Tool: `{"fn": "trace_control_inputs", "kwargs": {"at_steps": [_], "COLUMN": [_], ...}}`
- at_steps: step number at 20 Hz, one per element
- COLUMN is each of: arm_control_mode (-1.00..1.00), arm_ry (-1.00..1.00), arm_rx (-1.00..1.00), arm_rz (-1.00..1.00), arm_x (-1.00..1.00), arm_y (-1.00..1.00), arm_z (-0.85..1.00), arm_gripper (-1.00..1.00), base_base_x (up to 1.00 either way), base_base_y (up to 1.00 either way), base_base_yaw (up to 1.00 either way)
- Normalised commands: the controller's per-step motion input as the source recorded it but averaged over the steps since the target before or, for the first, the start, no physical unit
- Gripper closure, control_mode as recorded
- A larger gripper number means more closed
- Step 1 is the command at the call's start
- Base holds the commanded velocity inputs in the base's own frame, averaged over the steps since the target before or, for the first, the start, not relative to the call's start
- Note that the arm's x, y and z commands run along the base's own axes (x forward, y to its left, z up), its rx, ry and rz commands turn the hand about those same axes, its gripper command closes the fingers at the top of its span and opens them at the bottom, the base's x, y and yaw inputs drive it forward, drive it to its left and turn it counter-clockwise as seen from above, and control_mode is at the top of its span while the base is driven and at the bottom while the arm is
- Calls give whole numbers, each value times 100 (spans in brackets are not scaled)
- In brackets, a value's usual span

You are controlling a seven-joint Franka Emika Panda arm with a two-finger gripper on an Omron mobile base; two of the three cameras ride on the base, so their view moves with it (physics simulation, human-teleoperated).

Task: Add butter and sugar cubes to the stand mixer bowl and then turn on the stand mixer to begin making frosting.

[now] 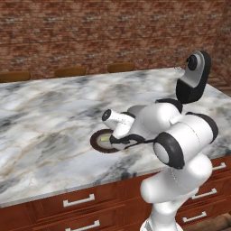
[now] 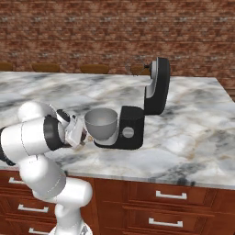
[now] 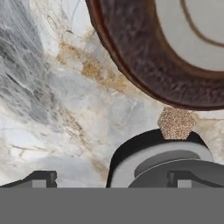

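The arm (image 1: 158, 131) hides much of the plate (image 1: 100, 140), and the claw's (image 2: 81, 136) jaws are open.

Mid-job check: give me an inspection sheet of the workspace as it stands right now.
Surface: marble island counter, drawers with silver handles below.
Stand mixer: black, head tilted up and back.
Stand mixer bowl: grey, seated on the mixer base; contents cannot be told.
Butter: not made out for certain; something pale lies on the plate, partly behind the arm.
Sugar cube: small speckled brown piece on the counter by the plate's rim.
Clutter: dark brown plate on the counter left of the mixer.
Gripper: low over the counter beside the plate; finger tips at the hand view's bottom; open.
Cables: nothing seen.
Surroundings: brick wall, wooden chair backs behind the island.
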Motion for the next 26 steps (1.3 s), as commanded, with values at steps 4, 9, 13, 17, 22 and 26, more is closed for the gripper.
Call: {"fn": "trace_control_inputs", "kwargs": {"at_steps": [4, 9, 13, 17, 22, 26], "arm_control_mode": [-100, -100, -100, -100, -100, -100], "arm_ry": [0, 0, 0, 0, 0, 0], "arm_rx": [0, 0, 0, 0, 0, -2], "arm_rz": [0, 0, 0, 0, 0, 0], "arm_x": [20, 21, 23, 25, 26, 28], "arm_y": [0, 0, 0, 0, 0, 0], "arm_z": [-29, -24, -14, -16, -25, -27], "arm_gripper": [-100, -100, -100, -100, -100, -100], "base_base_x": [0, 0, 0, 0, 0, 0], "base_base_y": [0, 0, 0, 0, 0, 0], "base_base_yaw": [0, 0, 0, 0, 0, 0]}}
